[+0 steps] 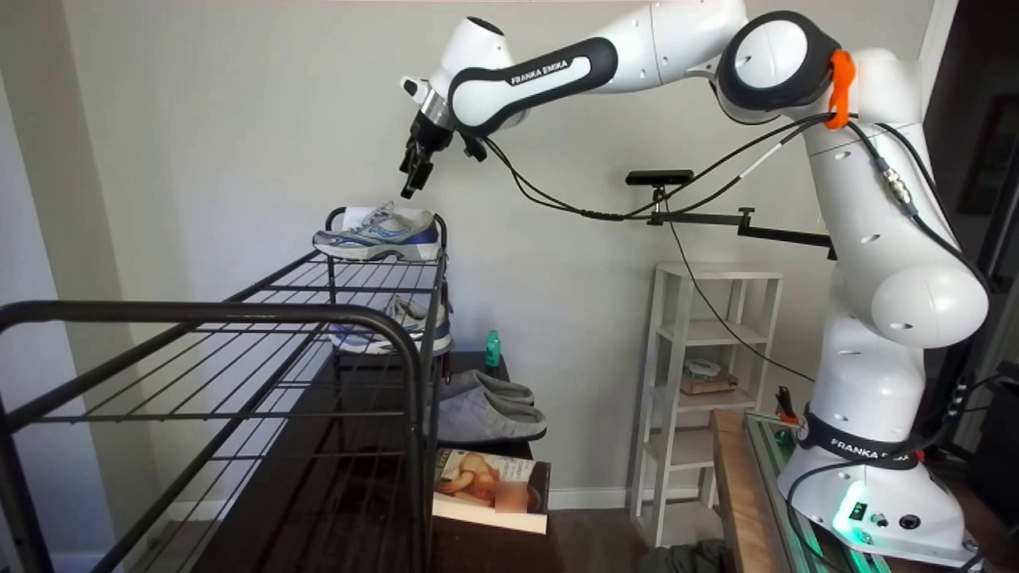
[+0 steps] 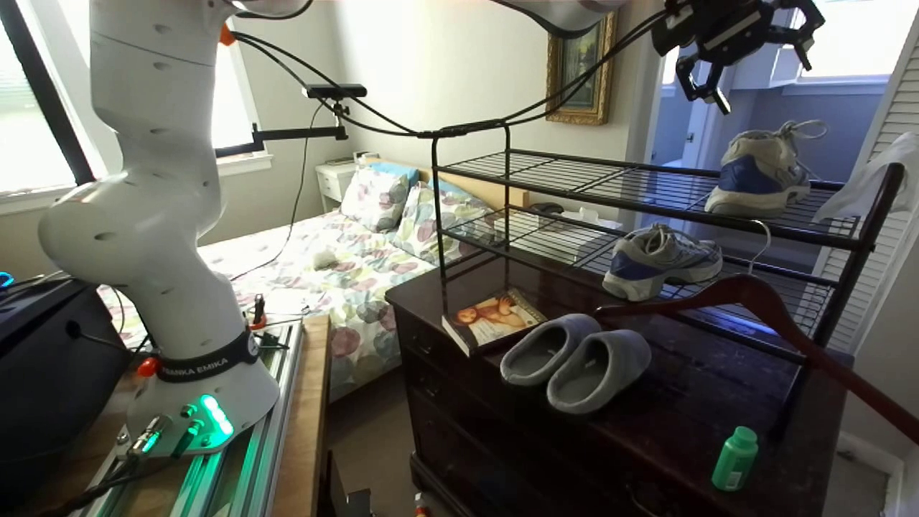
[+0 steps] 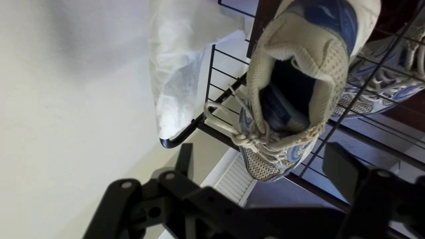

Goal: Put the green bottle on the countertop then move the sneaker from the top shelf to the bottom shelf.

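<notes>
In an exterior view I have the gripper (image 2: 765, 87) w/ fingers (image 3: 342, 172) apart, above the sneaker (image 2: 759, 172) on top shelf (image 2: 574, 176), right end; green bottle (image 2: 735, 459) stands on dresser (image 2: 689, 391), near right.

An exterior view, close by the near end of a wire rack (image 1: 199, 311), looks lengthwise toward a wall (image 1: 199, 119). From the rack's opposite end, an exterior view faces down across the dresser (image 2: 689, 402) toward a bed (image 2: 344, 280). Rack and robot arm (image 1: 776, 60) appear in both exterior views; the wrist view peers down close on the sneaker (image 3: 320, 76).
</notes>
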You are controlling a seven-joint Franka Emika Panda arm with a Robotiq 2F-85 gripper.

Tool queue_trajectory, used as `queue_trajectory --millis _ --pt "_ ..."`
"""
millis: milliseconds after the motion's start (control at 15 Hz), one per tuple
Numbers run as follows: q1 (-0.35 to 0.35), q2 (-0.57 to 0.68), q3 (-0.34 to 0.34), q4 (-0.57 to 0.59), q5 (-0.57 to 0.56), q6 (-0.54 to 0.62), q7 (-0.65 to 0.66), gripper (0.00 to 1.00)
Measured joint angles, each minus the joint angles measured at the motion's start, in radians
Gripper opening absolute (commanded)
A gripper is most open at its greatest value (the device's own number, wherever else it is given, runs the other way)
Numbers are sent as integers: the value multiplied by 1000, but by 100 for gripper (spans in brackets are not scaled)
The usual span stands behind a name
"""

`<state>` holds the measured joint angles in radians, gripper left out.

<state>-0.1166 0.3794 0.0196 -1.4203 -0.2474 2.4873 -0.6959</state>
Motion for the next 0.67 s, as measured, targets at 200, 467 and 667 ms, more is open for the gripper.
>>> queue_trajectory --millis 200,467,667 --pt "-6 55 5 90 55 -116 -25 100" --pt "-8 105 13 182 88 -309 -74 100" --pt "-8 150 20 251 108 -422 -99 100"
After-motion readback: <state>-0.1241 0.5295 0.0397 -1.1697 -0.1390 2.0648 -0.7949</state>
